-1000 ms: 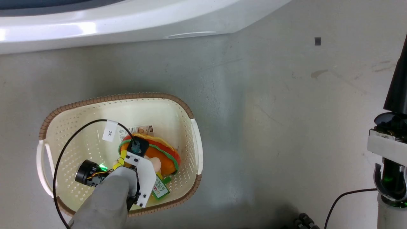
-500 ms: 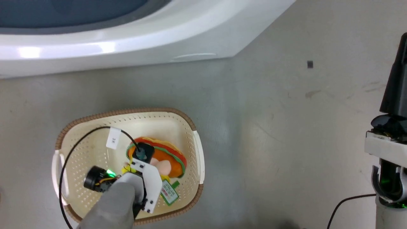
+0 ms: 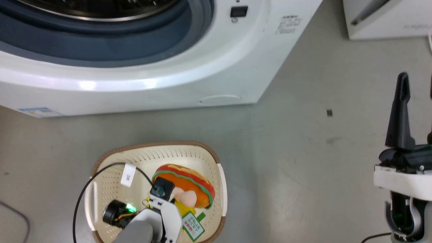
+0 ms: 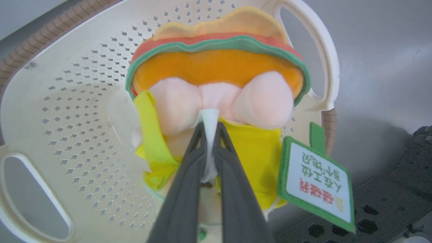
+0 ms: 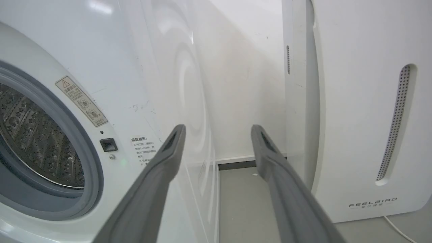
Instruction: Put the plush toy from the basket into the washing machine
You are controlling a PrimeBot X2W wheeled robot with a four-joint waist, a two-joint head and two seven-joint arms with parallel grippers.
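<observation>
The plush toy [image 3: 189,189], with its orange hamburger hat, peach face and yellow body, hangs above the floor of the cream basket [image 3: 148,145]. My left gripper [image 4: 210,125] is shut on a white cloth strip at the toy's neck [image 4: 216,94]. The green-and-white paper tag [image 4: 315,182] dangles to its right. The basket wall [image 4: 67,84] lies behind the toy. The washing machine [image 3: 135,74] stands beyond the basket, its grey-sealed porthole [image 3: 101,44] uncovered and the steel drum [image 5: 30,135] showing. My right gripper [image 5: 217,130] is open and holds nothing; it is at the right [image 3: 415,87].
A white FEELBIRD appliance [image 5: 364,101] stands to the right of the washing machine, with a narrow gap of grey floor [image 5: 243,202] between them. A black cable [image 3: 101,168] loops from my left wrist over the basket. Bare floor [image 3: 303,168] lies right of the basket.
The head camera has tilted up, bringing the porthole and drum into view. My left gripper has lifted the plush toy off the basket floor. The right gripper's fingers now show more fully.
</observation>
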